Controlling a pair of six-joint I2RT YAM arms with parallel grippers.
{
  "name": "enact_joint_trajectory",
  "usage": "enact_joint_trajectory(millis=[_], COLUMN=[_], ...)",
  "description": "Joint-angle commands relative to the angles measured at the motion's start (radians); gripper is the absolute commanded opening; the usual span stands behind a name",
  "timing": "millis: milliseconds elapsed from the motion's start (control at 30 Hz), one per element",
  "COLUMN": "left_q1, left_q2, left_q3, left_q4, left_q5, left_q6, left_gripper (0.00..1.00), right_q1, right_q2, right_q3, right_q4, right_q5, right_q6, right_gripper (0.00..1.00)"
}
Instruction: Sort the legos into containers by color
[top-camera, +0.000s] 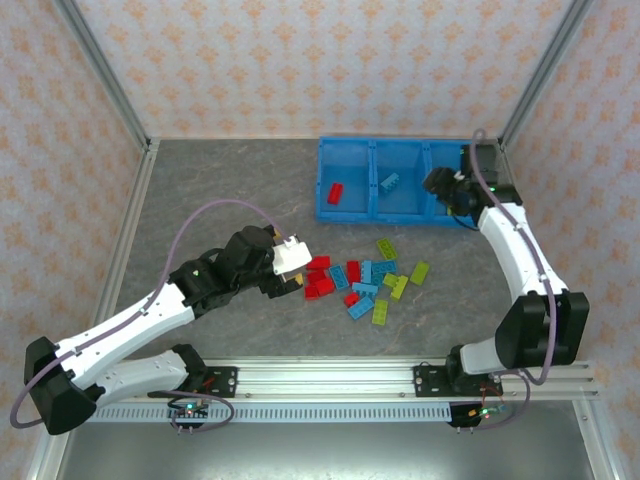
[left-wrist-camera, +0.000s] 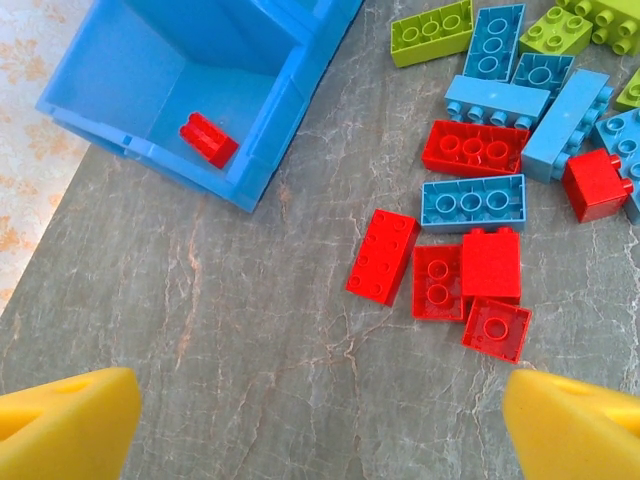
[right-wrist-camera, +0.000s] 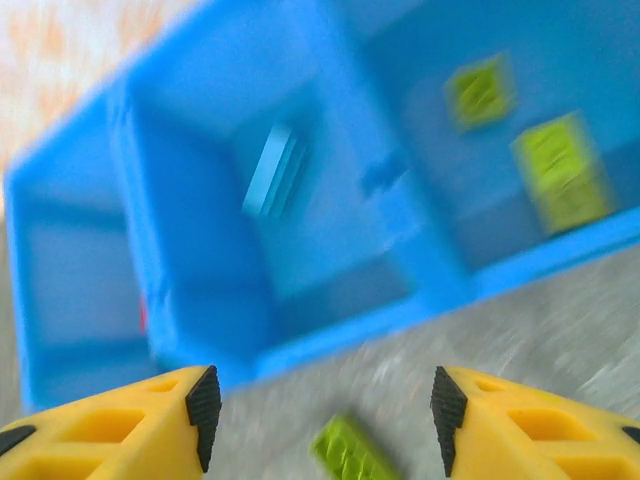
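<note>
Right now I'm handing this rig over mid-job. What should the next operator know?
The left gripper is open and empty, just short of the red bricks at the pile's left edge.
The right gripper is open and empty, at the right end of the long blue plastic bin; this view is blurred.
Done: one red studded plastic brick in the left compartment, one light blue brick in the middle, two yellow-green bricks in the right.
Left: the mixed pile of red, light blue and yellow-green bricks on the grey table.
</note>
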Motion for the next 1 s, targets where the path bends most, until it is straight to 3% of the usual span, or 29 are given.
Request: enact_joint_trajectory(millis=[0, 67, 167, 333, 500, 567, 767, 967], left_q1=[0.011, 0.011, 0.012, 0.012, 0.011, 0.012, 0.011, 0.011], left_q2=[-0.013, -0.012, -0.006, 0.005, 0.008, 0.005, 0.010, 0.016], left_q3=[0.003, 0.003, 0.003, 0.009, 0.010, 0.008, 0.009, 0.017], left_q4=[-0.005, -0.006, -0.007, -0.014, -0.014, -0.013, -0.014, -0.023], left_q5=[0.015, 0.028, 0.048, 0.040, -0.017, -0.014, -0.005, -0.028], left_q6=[0.002, 0.006, 0.006, 0.005, 0.004, 0.003, 0.003, 0.004], left_gripper=[0.94, 0.95, 0.95, 0.96, 0.96, 0.96, 0.96, 0.96], right_q1=[0.156, 0.236, 0.277, 0.301, 0.321, 0.320, 0.321, 0.320], right_q2=[0.032, 0.057, 0.131, 0.255, 0.381, 0.405, 0.392, 0.252], right_q3=[-0.058, -0.088, -0.093, -0.073, -0.036, -0.038, -0.063, -0.111], right_q4=[-0.144, -0.143, -0.141, -0.109, -0.103, -0.089, -0.057, -0.034], right_q5=[-0.045, 0.053, 0.168, 0.196, 0.183, 0.211, 0.262, 0.300], right_q6=[-0.119, -0.152, -0.170, -0.217, -0.241, -0.229, -0.190, -0.164], right_gripper=[0.61, 0.66, 0.69, 0.75, 0.74, 0.69, 0.37, 0.27])
